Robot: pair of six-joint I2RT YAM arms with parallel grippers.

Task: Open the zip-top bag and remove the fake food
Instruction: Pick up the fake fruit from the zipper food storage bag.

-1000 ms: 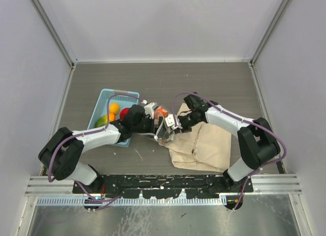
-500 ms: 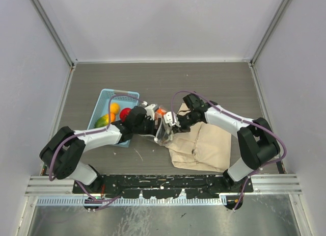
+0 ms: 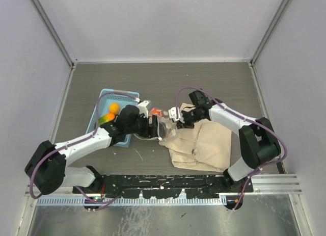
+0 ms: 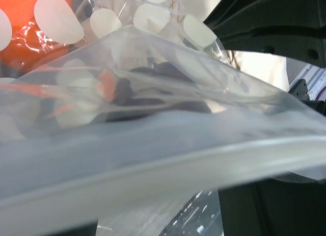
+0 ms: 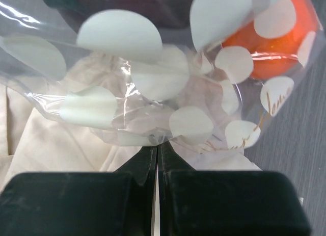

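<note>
The zip-top bag [image 3: 164, 128], clear with white oval spots, hangs between my two grippers just above the table. My left gripper [image 3: 152, 126] is open at its left edge. The zip strip [image 4: 153, 164] fills the left wrist view and hides the fingertips. My right gripper [image 3: 173, 118] is shut on a pinch of the bag's film [image 5: 153, 136], jaws almost touching. An orange fake fruit [image 3: 157, 112] sits inside the bag and shows through it in both wrist views [image 5: 275, 47] [image 4: 30, 37]. Something dark lies deeper in the bag [image 4: 153, 85].
A light blue basket [image 3: 104, 101] at the left holds an orange fruit [image 3: 114, 107] and a green-yellow one [image 3: 106, 118]; my left arm crosses its right side. A beige cloth bag [image 3: 204, 141] lies under and right of the right gripper.
The left gripper has risen a little and the right gripper has moved slightly away from me. The left arm now covers the red fruit in the basket.
</note>
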